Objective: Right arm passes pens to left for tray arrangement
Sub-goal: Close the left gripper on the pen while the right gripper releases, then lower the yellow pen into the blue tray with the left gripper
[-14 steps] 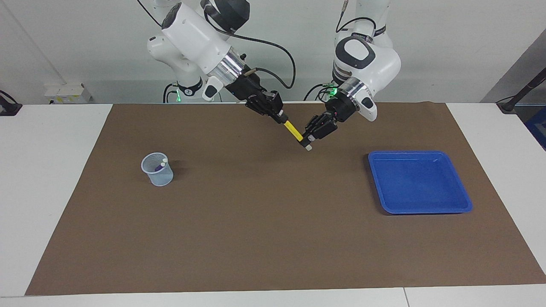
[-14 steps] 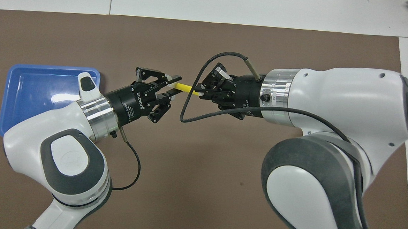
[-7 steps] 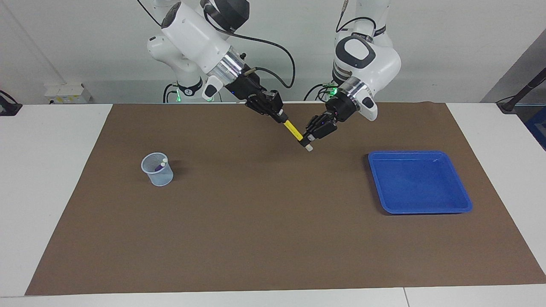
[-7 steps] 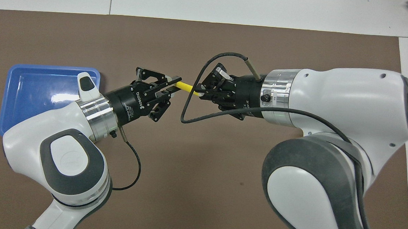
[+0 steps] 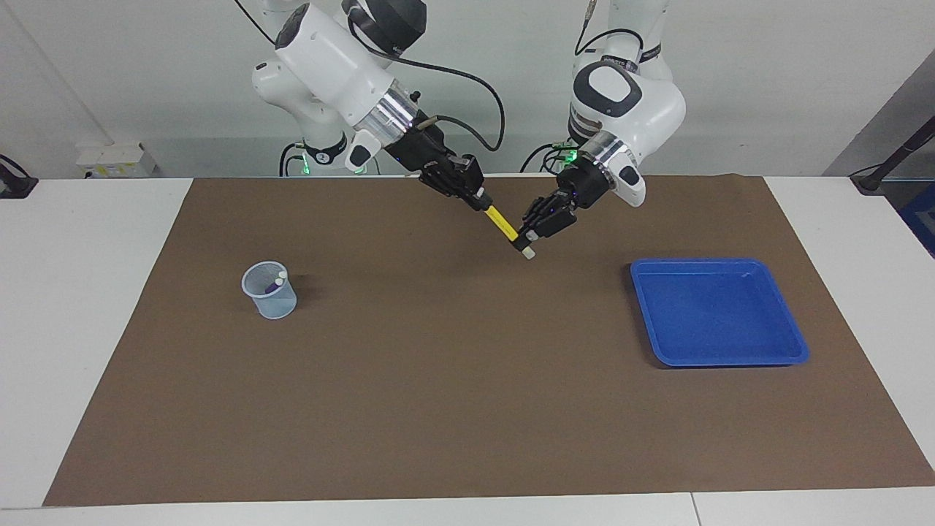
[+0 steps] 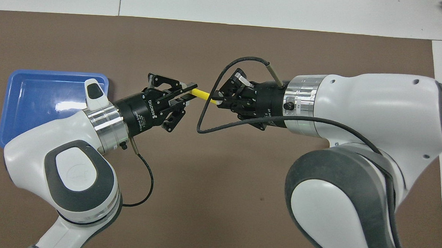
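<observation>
A yellow pen [image 5: 502, 223] [image 6: 201, 94] hangs slanted in the air between both grippers, over the brown mat near the robots' edge. My right gripper [image 5: 482, 204] [image 6: 216, 99] is shut on its upper end. My left gripper [image 5: 527, 237] [image 6: 188, 92] is shut on its lower part, with the pale end poking out below. The blue tray [image 5: 719, 361] [image 6: 37, 99] lies bare toward the left arm's end of the table. A purple pen [image 5: 272, 286] stands in the mesh cup [image 5: 269, 301], beside another pale pen tip.
The pale-blue mesh cup stands toward the right arm's end of the brown mat [image 5: 453, 394]. In the overhead view the right arm's body covers that end. A black cable [image 6: 206, 115] loops beside the right gripper.
My left gripper's fingers have closed onto the yellow pen. The right gripper still holds it. Both arms have barely moved.
</observation>
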Controlling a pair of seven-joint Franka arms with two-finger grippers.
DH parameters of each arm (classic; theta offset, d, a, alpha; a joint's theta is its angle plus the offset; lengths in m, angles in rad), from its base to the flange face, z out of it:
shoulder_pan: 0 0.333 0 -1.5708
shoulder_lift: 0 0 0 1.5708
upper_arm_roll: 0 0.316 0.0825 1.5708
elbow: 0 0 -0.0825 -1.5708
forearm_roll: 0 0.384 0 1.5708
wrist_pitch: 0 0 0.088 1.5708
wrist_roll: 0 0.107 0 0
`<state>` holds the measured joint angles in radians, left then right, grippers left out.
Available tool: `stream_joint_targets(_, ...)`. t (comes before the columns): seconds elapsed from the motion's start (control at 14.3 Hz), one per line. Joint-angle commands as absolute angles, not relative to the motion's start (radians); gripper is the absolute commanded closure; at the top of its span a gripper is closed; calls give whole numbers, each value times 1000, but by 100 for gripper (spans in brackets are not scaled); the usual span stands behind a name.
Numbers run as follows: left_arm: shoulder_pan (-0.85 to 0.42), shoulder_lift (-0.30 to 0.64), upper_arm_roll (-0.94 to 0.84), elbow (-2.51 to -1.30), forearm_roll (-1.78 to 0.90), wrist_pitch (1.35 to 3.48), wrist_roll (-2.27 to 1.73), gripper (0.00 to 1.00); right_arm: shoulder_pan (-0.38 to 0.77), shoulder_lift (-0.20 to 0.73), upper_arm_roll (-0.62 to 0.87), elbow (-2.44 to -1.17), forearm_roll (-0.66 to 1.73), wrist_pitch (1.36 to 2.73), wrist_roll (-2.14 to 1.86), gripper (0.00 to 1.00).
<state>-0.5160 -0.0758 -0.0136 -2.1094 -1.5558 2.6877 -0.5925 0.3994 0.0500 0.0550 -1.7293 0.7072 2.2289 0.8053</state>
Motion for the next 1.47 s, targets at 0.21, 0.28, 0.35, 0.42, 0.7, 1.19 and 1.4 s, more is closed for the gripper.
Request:
stream_joint_targets(0.21, -538, -98, -2, -2115, -1563, 2692, -595, 100, 385, 37, 51, -1747, 668, 2194, 801, 0)
stream_joint_targets(0.28, -537, -98, -2, -2115, -1557, 2692, -594, 100, 368, 38, 51, -1741, 616, 2171, 790, 0)
stream_joint_targets(0.35, -535, -98, -2, -2115, -1543, 2689, -592, 100, 350, 41, 52, -1732, 568, 2148, 763, 0)
stream_joint_targets(0.42, -531, -98, -2, -2115, -1531, 2686, -591, 100, 332, 43, 52, -1726, 530, 2119, 712, 0)
stream_joint_targets(0.7, -514, -100, 5, -2120, -1380, 2614, -583, 100, 233, 35, 49, -1739, 450, 2034, 530, 0)
stream_joint_targets(1.19, -287, -92, 5, -2033, -809, 2140, -534, 100, 141, -3, 49, -1881, 155, 2023, 225, 0)
stream_joint_targets(1.4, -247, -94, 9, -2028, -665, 2057, -421, 100, 71, 20, 49, -1931, 86, 2063, 92, 0)
